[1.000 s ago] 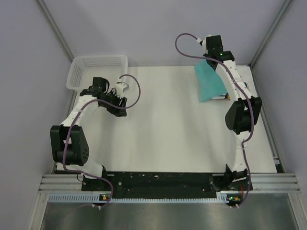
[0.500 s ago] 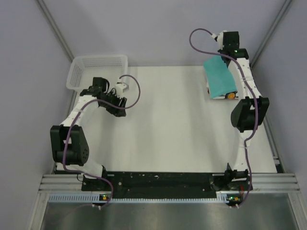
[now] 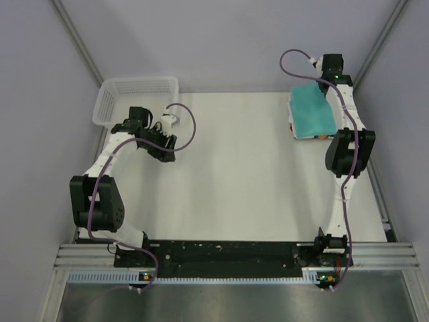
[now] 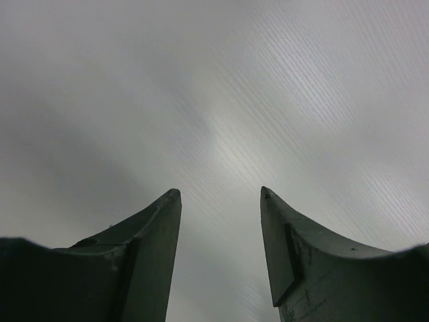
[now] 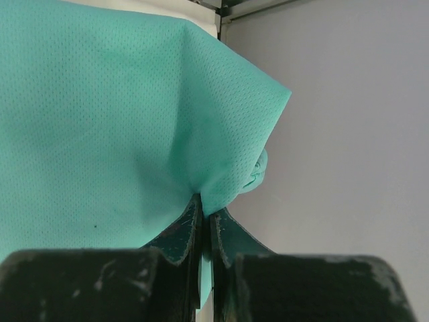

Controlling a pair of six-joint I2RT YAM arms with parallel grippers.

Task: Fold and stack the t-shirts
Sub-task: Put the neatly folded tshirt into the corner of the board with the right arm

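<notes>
**Teal-green t-shirt (image 3: 310,115) laid on the stack, far right of the tabletop (image 3: 228,181).**
The folded teal-green t-shirt covers the white t-shirt (image 3: 310,137), which shows only as a thin strip along its near and left edges. My right tool (image 5: 206,215) is clamped on the upper shirt's far right corner, which I judge lets me set the cloth down square without dragging it. My left tool (image 4: 220,201) hovers over bare tabletop with its fingers apart and empty, near the white mesh basket (image 3: 107,100) and well clear of the stack.
</notes>
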